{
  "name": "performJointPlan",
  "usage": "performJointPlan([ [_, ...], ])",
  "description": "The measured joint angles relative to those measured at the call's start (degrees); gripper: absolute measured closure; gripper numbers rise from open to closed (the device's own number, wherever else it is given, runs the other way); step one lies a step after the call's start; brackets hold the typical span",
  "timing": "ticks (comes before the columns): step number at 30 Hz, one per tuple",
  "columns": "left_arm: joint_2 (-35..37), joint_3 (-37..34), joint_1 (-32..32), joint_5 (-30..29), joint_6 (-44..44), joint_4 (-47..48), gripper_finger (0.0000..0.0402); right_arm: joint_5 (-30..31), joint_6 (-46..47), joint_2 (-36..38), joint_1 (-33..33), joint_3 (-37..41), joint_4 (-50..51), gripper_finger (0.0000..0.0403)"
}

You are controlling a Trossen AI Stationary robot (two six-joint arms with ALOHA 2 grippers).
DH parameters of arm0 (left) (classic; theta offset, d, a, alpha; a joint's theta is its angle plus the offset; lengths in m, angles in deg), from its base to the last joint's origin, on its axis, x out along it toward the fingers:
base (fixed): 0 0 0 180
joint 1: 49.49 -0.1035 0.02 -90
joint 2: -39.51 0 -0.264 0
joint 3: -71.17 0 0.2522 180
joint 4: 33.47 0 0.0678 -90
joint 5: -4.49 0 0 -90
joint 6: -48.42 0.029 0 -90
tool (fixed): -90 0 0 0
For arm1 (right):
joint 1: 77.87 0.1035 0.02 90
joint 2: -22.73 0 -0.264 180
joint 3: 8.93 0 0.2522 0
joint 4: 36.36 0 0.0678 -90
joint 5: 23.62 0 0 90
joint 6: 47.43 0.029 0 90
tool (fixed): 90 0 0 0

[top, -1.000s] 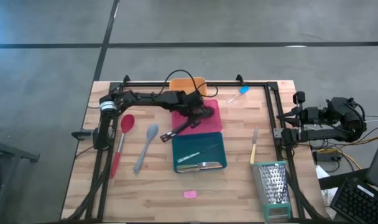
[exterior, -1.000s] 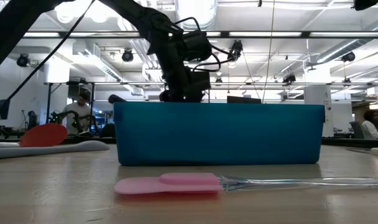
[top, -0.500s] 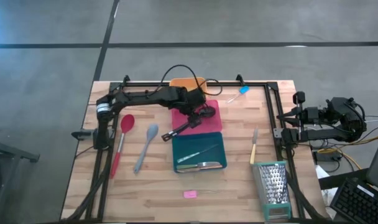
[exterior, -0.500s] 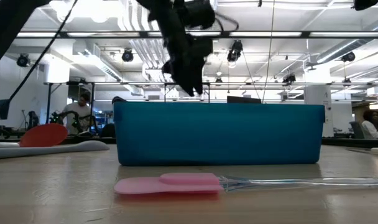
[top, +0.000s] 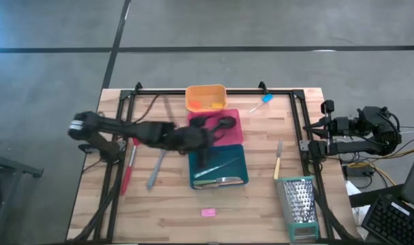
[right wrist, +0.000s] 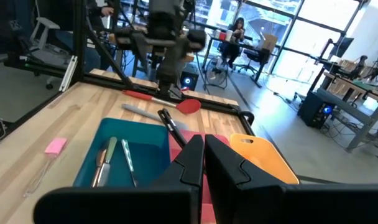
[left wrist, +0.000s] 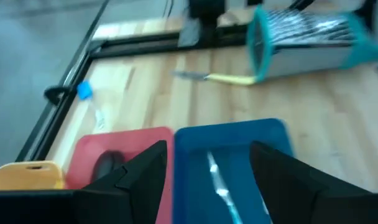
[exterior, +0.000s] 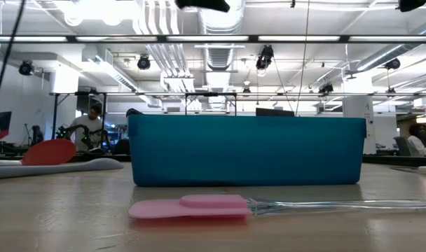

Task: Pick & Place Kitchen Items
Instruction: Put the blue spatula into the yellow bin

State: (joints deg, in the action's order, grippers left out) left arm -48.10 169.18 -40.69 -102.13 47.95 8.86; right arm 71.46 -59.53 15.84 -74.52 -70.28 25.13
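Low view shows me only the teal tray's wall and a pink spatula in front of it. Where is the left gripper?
Observer: The left gripper hangs open above the seam between the pink tray and the teal tray, holding nothing.
Operator: What's inside the teal tray?
Observer: A knife and a thin utensil lie in it.
Operator: And the right arm?
Observer: The right gripper waits shut at the right edge of the table.
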Motion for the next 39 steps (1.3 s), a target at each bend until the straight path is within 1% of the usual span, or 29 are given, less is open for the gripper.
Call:
performJointPlan([
  [5,12.9,-14.0,5.4,-2.0,-0.1,-8.3,0.0168,0.0,0.0,0.0,0.0,0.0,0.0,0.0394],
  [10,26.3,-26.4,8.2,-4.6,-2.3,-13.0,0.0168,0.0,0.0,0.0,0.0,0.0,0.0,0.0394],
  [15,37.9,-35.7,8.6,-9.4,-6.4,-13.6,0.0168,0.3,-0.2,0.0,0.0,0.0,-0.2,0.0394],
  [17,41.9,-38.8,8.6,-11.1,-7.2,-13.6,0.0168,1.8,-0.4,-0.1,0.0,0.0,-1.1,0.0394],
  [20,47.2,-43.0,8.6,-12.0,-7.1,-13.7,0.0168,2.8,-0.3,-0.2,0.0,0.0,-2.5,0.0394],
  [24,52.8,-47.3,8.6,-12.0,-7.1,-14.1,0.0168,2.6,-0.3,-0.2,0.0,0.0,-2.5,0.0394],
  [28,56.7,-50.4,8.6,-11.9,-6.1,-14.0,0.0168,2.6,-0.3,-0.2,0.0,0.0,-2.5,0.0394],
  [31,59.5,-52.8,8.6,-11.9,-3.4,-14.7,0.0168,2.4,2.9,-0.2,0.0,0.0,-3.0,0.0394],
  [35,62.8,-56.7,8.6,-11.8,-2.2,-18.8,0.0168,2.4,6.4,-1.0,0.0,0.6,-10.2,0.0394],
  [39,65.0,-59.8,8.6,-11.8,-2.1,-21.4,0.0168,2.4,5.7,-3.0,0.0,3.1,-22.4,0.0394],
])
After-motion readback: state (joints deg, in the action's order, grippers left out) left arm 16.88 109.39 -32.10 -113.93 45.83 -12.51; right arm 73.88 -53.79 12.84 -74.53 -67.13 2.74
